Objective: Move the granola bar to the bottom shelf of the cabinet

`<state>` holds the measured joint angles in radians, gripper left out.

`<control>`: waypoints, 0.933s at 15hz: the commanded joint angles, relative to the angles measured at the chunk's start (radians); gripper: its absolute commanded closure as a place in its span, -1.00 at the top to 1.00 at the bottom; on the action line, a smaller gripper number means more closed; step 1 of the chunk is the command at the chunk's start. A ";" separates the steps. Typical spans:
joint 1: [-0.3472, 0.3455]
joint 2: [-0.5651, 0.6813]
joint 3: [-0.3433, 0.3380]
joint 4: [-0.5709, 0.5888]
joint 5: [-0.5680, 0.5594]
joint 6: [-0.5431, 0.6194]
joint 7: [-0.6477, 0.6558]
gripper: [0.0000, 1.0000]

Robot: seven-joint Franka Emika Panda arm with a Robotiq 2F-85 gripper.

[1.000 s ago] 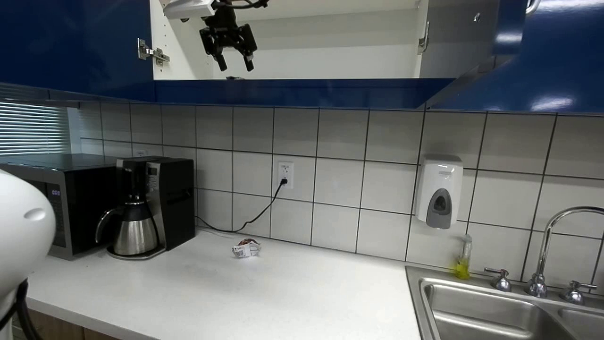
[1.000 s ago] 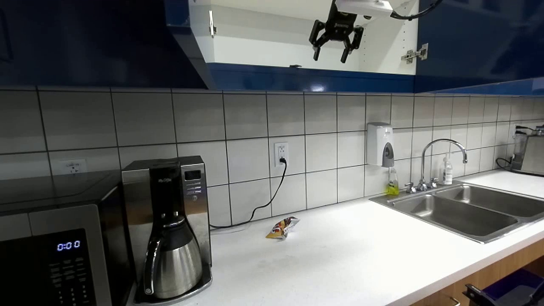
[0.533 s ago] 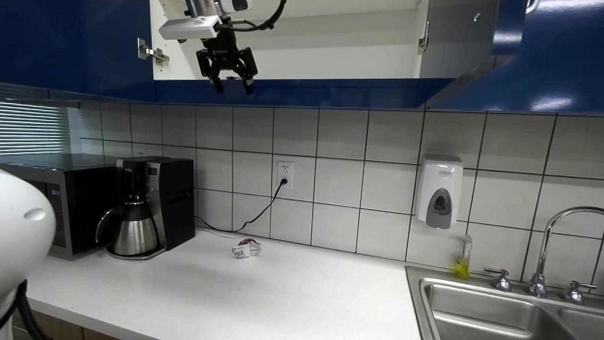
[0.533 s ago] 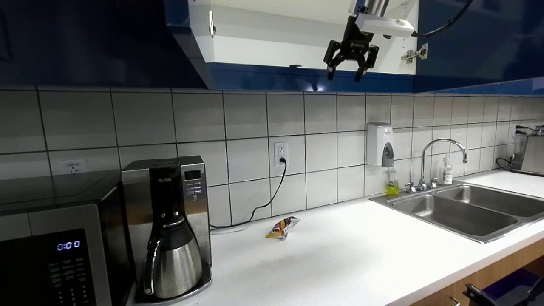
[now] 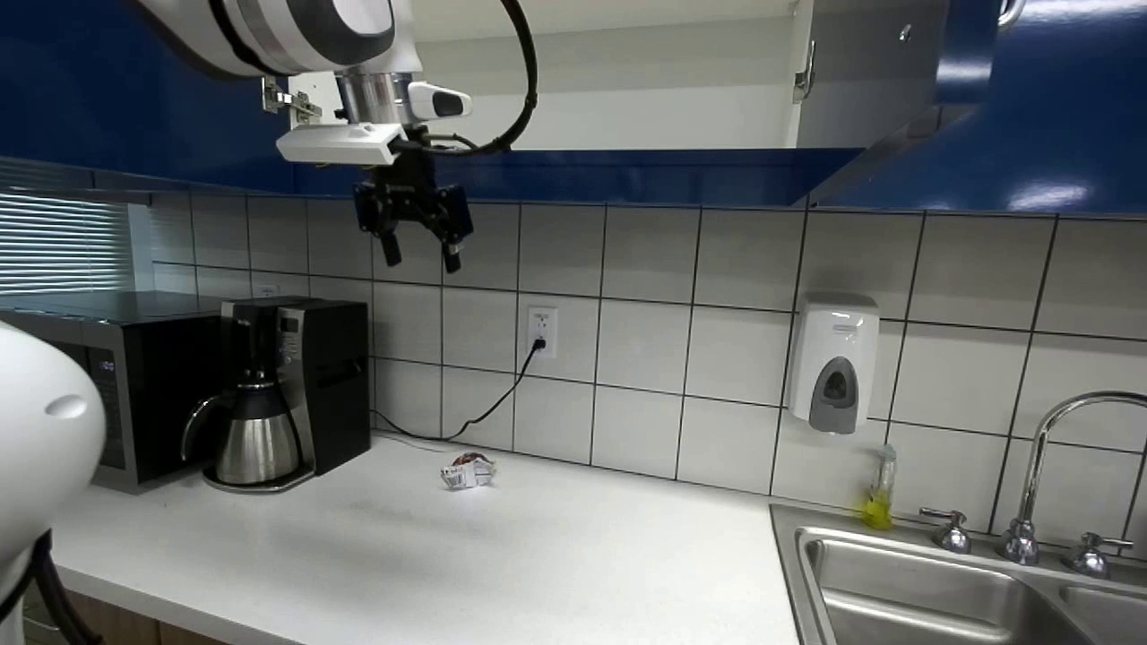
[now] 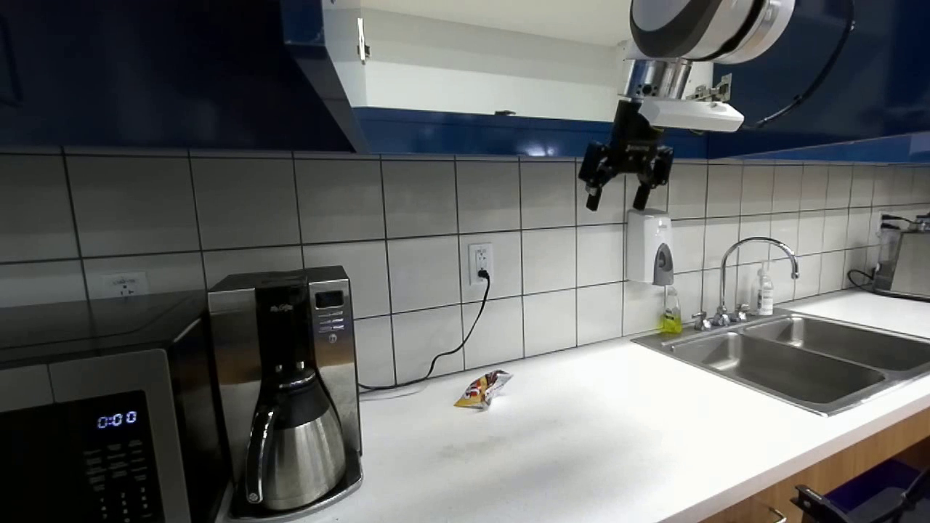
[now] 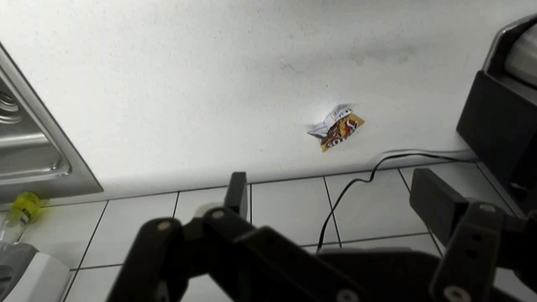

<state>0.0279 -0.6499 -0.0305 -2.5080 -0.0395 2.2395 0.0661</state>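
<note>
A thin dark sliver of the granola bar (image 6: 505,112) shows just above the front edge of the cabinet (image 6: 450,131) in an exterior view; in the other angle the arm covers it. It lies on the bottom shelf, whose top is hidden behind the blue front rail, also seen in an exterior view (image 5: 627,175). My gripper is open and empty in both exterior views (image 5: 421,255) (image 6: 617,200). It points down, lower than the cabinet's bottom edge and apart from the bar. In the wrist view the fingers (image 7: 331,201) are wide apart with nothing between them.
A crumpled snack packet (image 7: 340,128) lies on the white counter (image 5: 538,555). A coffee maker (image 6: 287,392) and microwave (image 6: 87,428) stand beside it. A soap dispenser (image 5: 835,363) hangs on the tiles near the sink (image 6: 785,363). A black cord (image 7: 356,180) runs along the wall.
My gripper has moved down from in front of the cabinet opening to below its bottom edge, its fingers staying open. More of the arm has come into view. The dark bar and the packet have not moved.
</note>
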 commanded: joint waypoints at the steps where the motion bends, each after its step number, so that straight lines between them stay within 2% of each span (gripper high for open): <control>1: -0.020 -0.041 0.016 -0.117 -0.002 0.038 -0.019 1.00; 7: -0.022 0.004 0.029 -0.229 -0.020 0.060 -0.015 1.00; 8: -0.025 0.038 0.035 -0.235 -0.027 0.073 -0.008 1.00; 9: -0.015 0.018 0.021 -0.195 0.003 0.024 -0.012 1.00; 14: -0.014 0.053 0.025 -0.220 -0.002 0.053 -0.012 1.00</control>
<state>0.0277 -0.5970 -0.0186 -2.7295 -0.0520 2.2954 0.0630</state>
